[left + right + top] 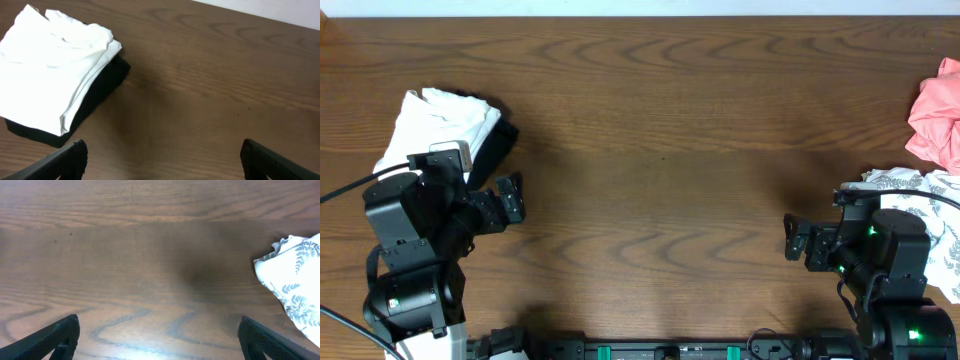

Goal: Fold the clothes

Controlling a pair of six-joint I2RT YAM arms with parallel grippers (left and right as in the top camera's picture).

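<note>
Found left gripper [510, 198] spread wide and empty, just right of the stack at left of overhead frame. Saw white T-shirt [440, 125] folded atop black garment [500, 145] there, on table [660, 130]. Found right gripper [792, 238] likewise released and empty, lower right. Spotted leaf-patterned white garment [930, 205] crumpled beside right arm, pink garment [937, 115] bunched at upper right edge.
</note>
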